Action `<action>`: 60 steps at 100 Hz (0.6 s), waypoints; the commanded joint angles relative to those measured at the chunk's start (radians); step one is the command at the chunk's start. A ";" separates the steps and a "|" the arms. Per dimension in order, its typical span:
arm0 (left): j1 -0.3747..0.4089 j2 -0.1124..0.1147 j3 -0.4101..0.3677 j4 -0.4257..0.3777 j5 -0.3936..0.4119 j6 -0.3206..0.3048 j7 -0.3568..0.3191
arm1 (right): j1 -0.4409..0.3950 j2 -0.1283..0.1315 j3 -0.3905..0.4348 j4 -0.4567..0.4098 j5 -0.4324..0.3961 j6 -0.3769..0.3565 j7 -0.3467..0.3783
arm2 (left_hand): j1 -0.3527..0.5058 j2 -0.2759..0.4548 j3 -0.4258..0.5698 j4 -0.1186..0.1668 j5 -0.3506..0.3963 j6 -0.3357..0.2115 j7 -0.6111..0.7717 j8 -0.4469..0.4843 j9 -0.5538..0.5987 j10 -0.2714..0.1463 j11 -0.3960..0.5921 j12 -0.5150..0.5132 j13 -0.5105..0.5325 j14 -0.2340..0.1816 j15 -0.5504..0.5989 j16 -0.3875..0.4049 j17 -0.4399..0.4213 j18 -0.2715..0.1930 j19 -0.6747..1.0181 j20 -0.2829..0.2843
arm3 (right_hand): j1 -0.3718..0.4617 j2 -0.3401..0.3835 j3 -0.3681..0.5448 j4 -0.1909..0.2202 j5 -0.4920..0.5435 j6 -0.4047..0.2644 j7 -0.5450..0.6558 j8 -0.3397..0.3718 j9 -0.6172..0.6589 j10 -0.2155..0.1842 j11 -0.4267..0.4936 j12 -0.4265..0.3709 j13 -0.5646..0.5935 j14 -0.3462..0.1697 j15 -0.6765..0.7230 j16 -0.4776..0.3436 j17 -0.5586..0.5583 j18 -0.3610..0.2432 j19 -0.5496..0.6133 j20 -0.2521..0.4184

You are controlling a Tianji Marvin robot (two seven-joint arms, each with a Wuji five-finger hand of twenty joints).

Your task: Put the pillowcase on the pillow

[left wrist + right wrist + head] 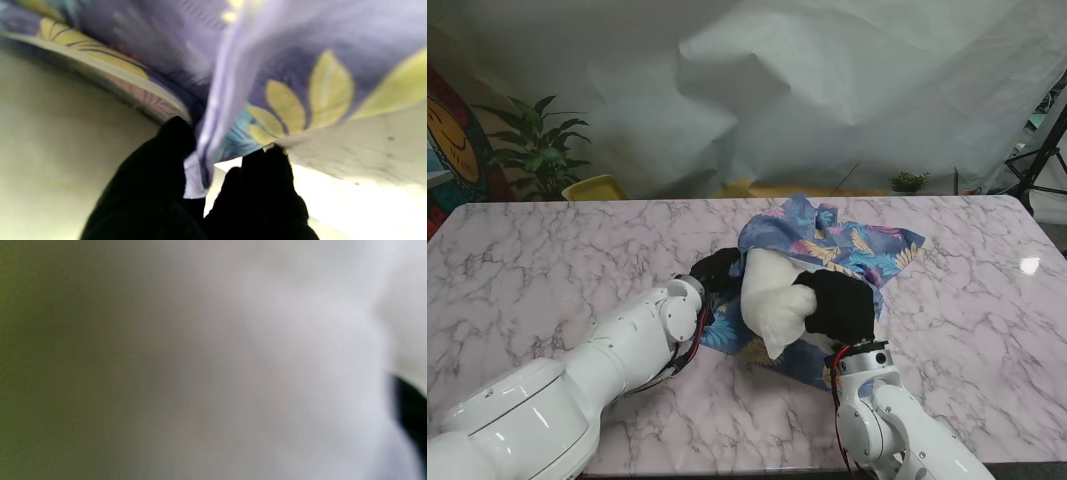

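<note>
A white pillow point(772, 290) lies half inside a blue pillowcase point(867, 245) with yellow leaf print, near the table's middle. My right hand point(837, 305), in a black glove, is shut on the pillow's exposed end from the right. My left hand point(714, 270) is at the pillowcase's left edge. In the left wrist view the black fingers point(173, 146) are closing around a fold of the pillowcase hem point(203, 133). The right wrist view is filled by the blurred white pillow point(267, 356), with one dark fingertip point(408, 406) at the edge.
The marble table point(557, 260) stretches wide on both sides of the cloth. A potted plant point(537, 150) and a yellow chair point(595, 187) stand beyond the far left edge. A white sheet hangs behind the table.
</note>
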 commanded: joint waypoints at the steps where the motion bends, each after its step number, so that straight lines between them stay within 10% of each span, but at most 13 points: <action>1: 0.021 -0.011 -0.022 0.015 -0.026 -0.020 -0.021 | -0.004 -0.001 0.001 -0.014 -0.006 0.003 0.002 | 0.103 -0.024 0.057 -0.009 0.037 -0.030 0.058 0.096 0.116 0.014 0.077 -0.071 0.167 0.160 0.059 -0.022 0.223 0.083 0.204 0.000 | 0.133 0.160 0.116 0.050 0.062 -0.040 0.187 0.057 0.038 0.002 0.062 0.028 0.095 -0.039 0.226 0.045 0.064 -0.135 0.174 0.070; 14: 0.038 -0.007 -0.080 -0.008 -0.075 -0.050 -0.026 | -0.002 0.000 0.007 -0.012 -0.004 0.014 0.020 | 0.112 -0.028 0.182 -0.036 0.072 -0.079 0.044 0.152 0.372 -0.093 0.195 -0.029 0.457 0.103 0.088 -0.056 0.474 0.083 0.304 -0.079 | 0.133 0.161 0.115 0.050 0.062 -0.040 0.187 0.057 0.038 0.002 0.062 0.028 0.095 -0.039 0.224 0.045 0.064 -0.136 0.173 0.070; 29: 0.081 0.033 -0.139 -0.113 -0.172 -0.045 -0.092 | 0.002 0.003 0.014 -0.010 -0.006 0.035 0.049 | 0.184 -0.012 0.030 -0.039 0.014 -0.138 0.020 0.024 0.585 -0.208 0.160 0.163 0.593 0.053 0.185 0.040 0.589 0.066 0.446 -0.093 | 0.133 0.162 0.114 0.050 0.061 -0.040 0.186 0.057 0.037 0.003 0.062 0.028 0.095 -0.040 0.223 0.044 0.064 -0.136 0.172 0.070; 41: 0.124 0.087 -0.165 -0.217 -0.230 -0.038 -0.149 | 0.015 -0.001 0.007 0.003 0.004 0.059 0.049 | 0.184 0.025 0.028 -0.044 -0.029 -0.144 -0.008 -0.260 0.591 -0.227 0.269 0.162 0.627 0.020 0.265 0.135 0.620 0.043 0.528 -0.065 | 0.135 0.161 0.114 0.051 0.060 -0.038 0.186 0.058 0.038 0.009 0.061 0.027 0.098 -0.037 0.227 0.046 0.068 -0.136 0.178 0.073; 60: 0.208 0.175 -0.216 -0.410 -0.346 -0.011 -0.288 | 0.081 -0.020 -0.043 0.062 0.020 0.125 -0.002 | 0.184 0.030 0.032 -0.044 0.003 -0.128 -0.065 -0.408 0.596 -0.236 0.348 0.208 0.646 -0.007 0.364 0.238 0.633 0.009 0.607 -0.015 | 0.118 0.151 0.116 0.048 0.051 -0.028 0.180 0.027 0.052 0.030 0.057 0.020 0.100 -0.040 0.268 0.059 0.080 -0.145 0.218 0.090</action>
